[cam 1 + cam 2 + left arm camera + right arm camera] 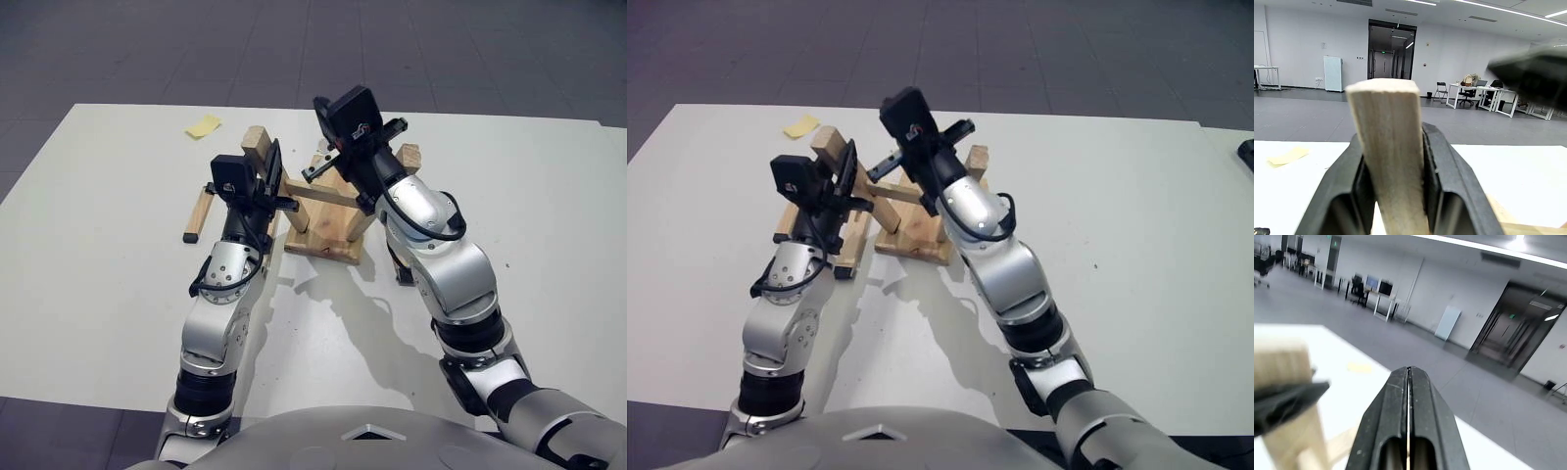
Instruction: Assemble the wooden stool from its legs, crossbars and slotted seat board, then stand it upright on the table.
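Note:
The partly built stool lies with its slotted seat board (pixel 328 247) flat on the white table (pixel 108 284). One pale wooden leg (pixel 257 143) stands up at the seat board's left. My left gripper (pixel 1391 147) is shut on that leg, a black finger (pixel 1442 166) pressing each side. A crossbar (pixel 318 195) runs from this leg toward a second leg (pixel 409 155) on the right. My right gripper (pixel 1408 377) hovers above the crossbar, between the two legs, shut with nothing in it.
A loose wooden piece (pixel 199 213) with a dark end lies on the table left of my left arm. Another piece (pixel 852 247) lies under the left gripper. A yellow paper note (pixel 204 125) sits near the far edge. The table's right half is open.

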`<state>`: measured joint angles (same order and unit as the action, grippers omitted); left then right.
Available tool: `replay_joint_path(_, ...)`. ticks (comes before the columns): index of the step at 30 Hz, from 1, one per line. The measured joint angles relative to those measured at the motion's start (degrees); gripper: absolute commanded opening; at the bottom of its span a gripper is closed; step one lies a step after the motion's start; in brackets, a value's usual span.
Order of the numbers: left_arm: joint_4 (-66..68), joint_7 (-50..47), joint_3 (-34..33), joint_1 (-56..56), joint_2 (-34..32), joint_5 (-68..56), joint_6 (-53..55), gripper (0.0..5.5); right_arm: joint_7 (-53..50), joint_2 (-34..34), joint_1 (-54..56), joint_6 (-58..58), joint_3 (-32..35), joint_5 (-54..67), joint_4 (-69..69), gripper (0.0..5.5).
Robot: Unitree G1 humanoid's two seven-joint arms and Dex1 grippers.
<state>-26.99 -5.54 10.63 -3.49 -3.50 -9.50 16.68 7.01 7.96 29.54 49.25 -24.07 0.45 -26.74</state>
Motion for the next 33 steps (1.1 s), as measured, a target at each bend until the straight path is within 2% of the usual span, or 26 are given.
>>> replay_joint_path(2,0.4,0.0,0.0,-0.4,0.0,0.0,0.1,1.05,2.5,0.9,-1.7,5.0,-1.9,1.4,1.2,0.00)
replay_joint_path(7,1.5,-0.1,-0.2,-1.2,0.0,-0.2,0.3,1.05,4.5,1.4,-0.5,6.4,-1.5,1.5,2.1,0.00)
replay_joint_path(10,1.9,0.0,-0.2,-1.8,0.0,-0.3,0.3,1.05,3.5,1.3,-0.5,1.8,-1.2,0.4,4.0,0.00)
replay_joint_path(14,2.8,0.0,-0.2,-2.9,0.0,-0.4,0.3,1.05,-1.0,-0.8,0.5,-9.1,4.8,-1.0,3.8,0.00)
replay_joint_path(17,3.1,-0.1,-0.2,-3.2,0.0,-0.4,0.3,1.05,-2.2,-2.9,2.3,-12.4,8.1,-0.7,2.4,0.00)
replay_joint_path(19,3.2,-0.1,-0.2,-3.2,0.0,-0.4,0.3,1.05,-1.0,-3.8,2.3,-10.0,8.2,1.1,2.5,0.00)
replay_joint_path(23,3.4,-0.1,-0.2,-3.4,0.1,-0.8,0.3,1.05,5.9,-2.3,-2.1,5.1,4.6,6.6,5.2,0.00)
replay_joint_path(26,4.0,-0.2,-0.4,-3.5,0.1,-1.0,0.4,1.05,8.2,-2.4,-1.0,10.1,6.0,9.6,5.0,0.00)
replay_joint_path(29,4.2,-0.2,-0.6,-3.6,0.1,-1.1,0.4,1.05,8.4,-1.8,-0.3,8.5,6.0,9.4,5.9,0.00)
replay_joint_path(33,4.2,0.0,-0.6,-4.0,0.1,-1.3,0.4,1.05,4.8,-1.7,0.0,-0.1,8.0,6.1,7.6,0.00)
